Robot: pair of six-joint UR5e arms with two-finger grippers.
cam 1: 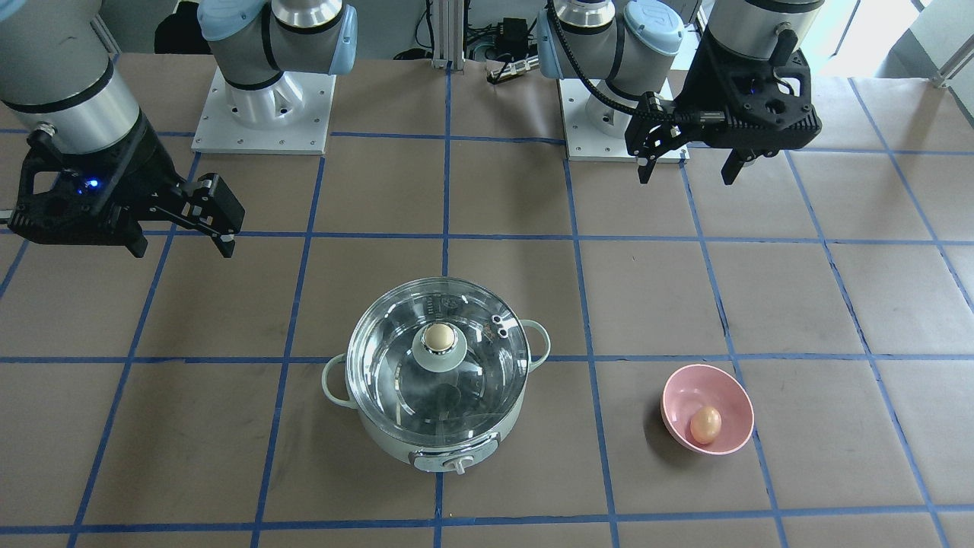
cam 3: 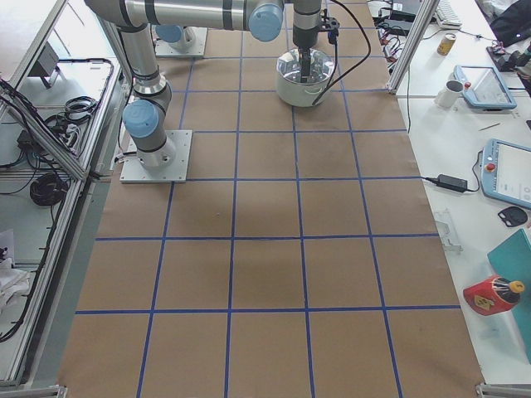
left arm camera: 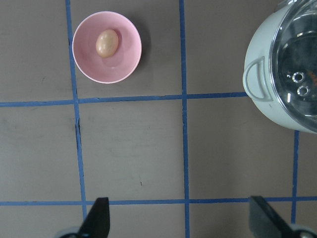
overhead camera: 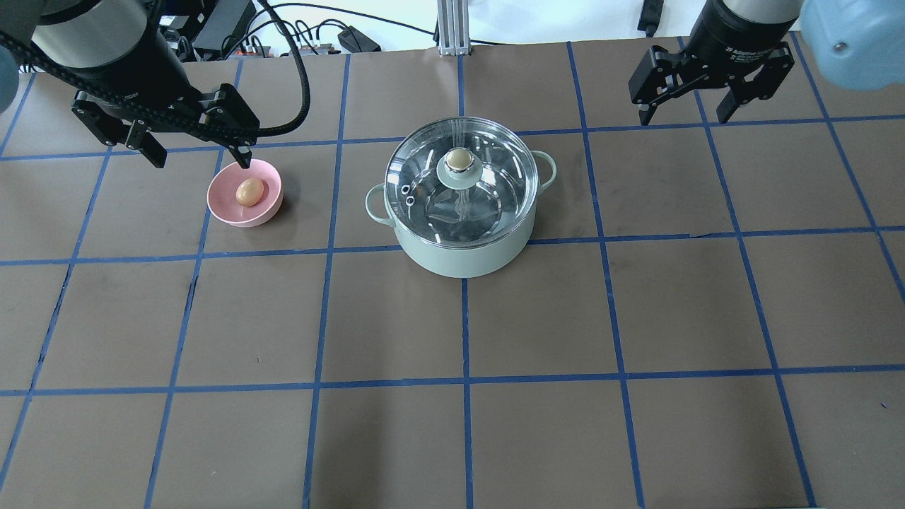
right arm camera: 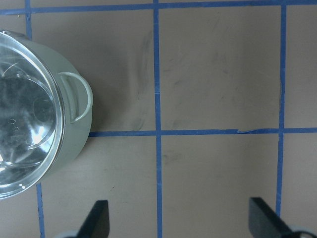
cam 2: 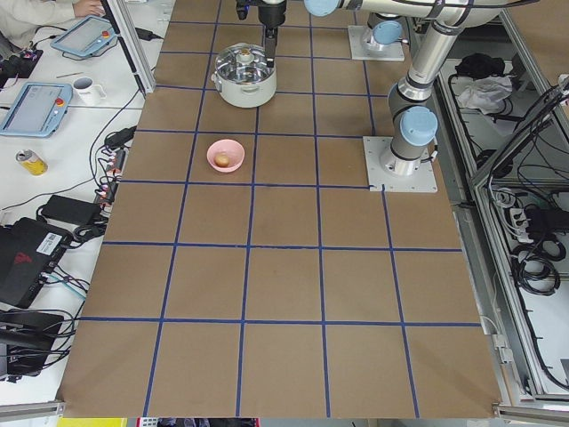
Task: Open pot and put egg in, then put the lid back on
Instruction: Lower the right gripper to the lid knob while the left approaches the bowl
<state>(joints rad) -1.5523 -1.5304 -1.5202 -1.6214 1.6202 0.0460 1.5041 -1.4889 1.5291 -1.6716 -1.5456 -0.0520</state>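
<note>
The pale mint-green pot (cam 1: 396, 445) stands mid-table with the clear glass lid (cam 1: 396, 373) on it, its beige knob (cam 1: 437, 336) upright in the centre. The tan egg (cam 1: 705, 424) lies in a small pink bowl (cam 1: 685, 392) beside the pot. In the overhead view the egg (overhead camera: 249, 191) sits left of the pot (overhead camera: 459, 258). My left gripper (overhead camera: 200, 161) is open and empty, raised above the table near the bowl. My right gripper (overhead camera: 684, 116) is open and empty, raised beyond the pot's right side. The left wrist view shows the egg (left arm camera: 106, 43) and the pot (left arm camera: 267, 114).
Brown table paper carries a blue tape grid. Two arm base plates (cam 1: 262, 114) sit at the robot's side. Beyond the table's far edge, benches hold tablets (cam 2: 36, 102), a mug (cam 2: 84, 86) and cables.
</note>
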